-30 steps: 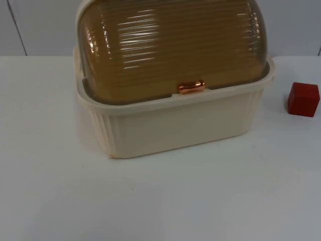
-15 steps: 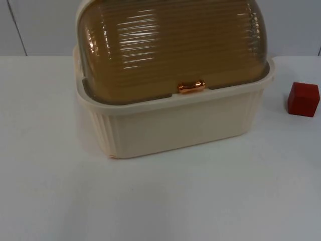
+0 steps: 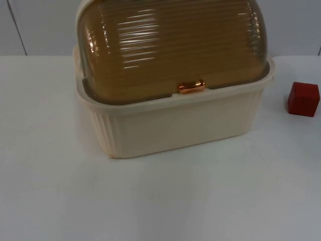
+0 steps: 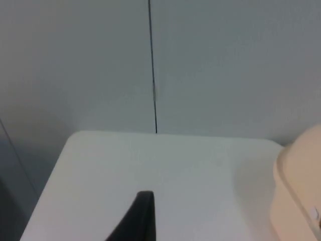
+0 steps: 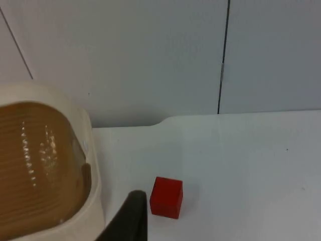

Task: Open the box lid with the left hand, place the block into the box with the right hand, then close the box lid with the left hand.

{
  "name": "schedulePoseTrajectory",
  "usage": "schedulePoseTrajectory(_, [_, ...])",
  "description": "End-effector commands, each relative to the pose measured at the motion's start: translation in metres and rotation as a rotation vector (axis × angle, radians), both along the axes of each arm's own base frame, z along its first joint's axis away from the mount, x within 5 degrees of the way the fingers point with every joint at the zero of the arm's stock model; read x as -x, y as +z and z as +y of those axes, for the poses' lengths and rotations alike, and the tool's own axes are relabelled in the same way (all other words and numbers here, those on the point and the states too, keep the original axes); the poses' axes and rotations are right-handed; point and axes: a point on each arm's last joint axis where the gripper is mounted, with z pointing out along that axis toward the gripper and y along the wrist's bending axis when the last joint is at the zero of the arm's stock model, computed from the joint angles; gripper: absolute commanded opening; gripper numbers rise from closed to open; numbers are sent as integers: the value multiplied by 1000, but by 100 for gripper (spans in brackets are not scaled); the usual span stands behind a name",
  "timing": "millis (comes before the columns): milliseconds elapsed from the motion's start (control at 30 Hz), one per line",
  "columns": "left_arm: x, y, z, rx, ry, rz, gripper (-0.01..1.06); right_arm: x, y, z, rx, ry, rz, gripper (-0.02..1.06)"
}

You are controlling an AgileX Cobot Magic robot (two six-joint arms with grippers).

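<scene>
The white table (image 3: 50, 191) carries a cream ribbed box (image 3: 175, 125), its amber ribbed lid (image 3: 170, 45) down and the copper handle (image 3: 191, 87) at the front rim. The small red block (image 3: 303, 99) sits on the table to the box's right, apart from it. The left gripper (image 4: 143, 216) hangs above bare table beside the box and the right gripper (image 5: 131, 216) just beside the block; whether either is spread or pressed together I cannot tell.

We saw soft, even light on the white table (image 3: 160, 201). White streaks of glare lay across the ribbed amber lid (image 3: 170, 45), and its copper handle (image 3: 191, 87) glinted. The box (image 3: 170, 123) cast a faint shadow leftward. The red block (image 3: 303, 99) looked slightly soft.
</scene>
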Motion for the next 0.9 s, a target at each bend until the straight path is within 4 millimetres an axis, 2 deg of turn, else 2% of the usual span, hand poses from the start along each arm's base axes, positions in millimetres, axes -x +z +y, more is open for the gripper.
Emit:
schedulePoseTrajectory(0, [-10, 6, -1, 0, -4, -28, 103, -7, 8, 0, -3, -8, -28, 105])
schedulePoseTrajectory(100, [-22, 6, 0, 0, -6, -15, 103, -13, 13, 0, -39, -19, -37, 105])
schedulePoseTrajectory(200, [-40, -3, 0, 1, -6, 38, 103, -18, 15, 1, -40, -18, -65, 105])
schedulePoseTrajectory(400, [-56, -16, -4, -68, -58, 114, 103, -18, 14, 0, -15, -24, -62, 105])
schedulePoseTrajectory(533, [-65, -25, -36, -166, -242, 152, 103, -17, 13, -2, 8, -31, -47, 105])
schedulePoseTrajectory(567, [-65, -25, -36, -166, -242, 152, 103, -17, 13, -2, 8, -31, -47, 105])
schedulePoseTrajectory(700, [-69, -41, -88, -338, -525, 186, 103, -16, 10, -3, 12, -37, -10, 105])
schedulePoseTrajectory(733, [-69, -41, -88, -338, -525, 186, 103, -16, 10, -3, 12, -37, -10, 105])
schedulePoseTrajectory(867, [-71, -59, -125, -522, -695, 205, 103, -15, 10, -3, 12, -37, -9, 105])
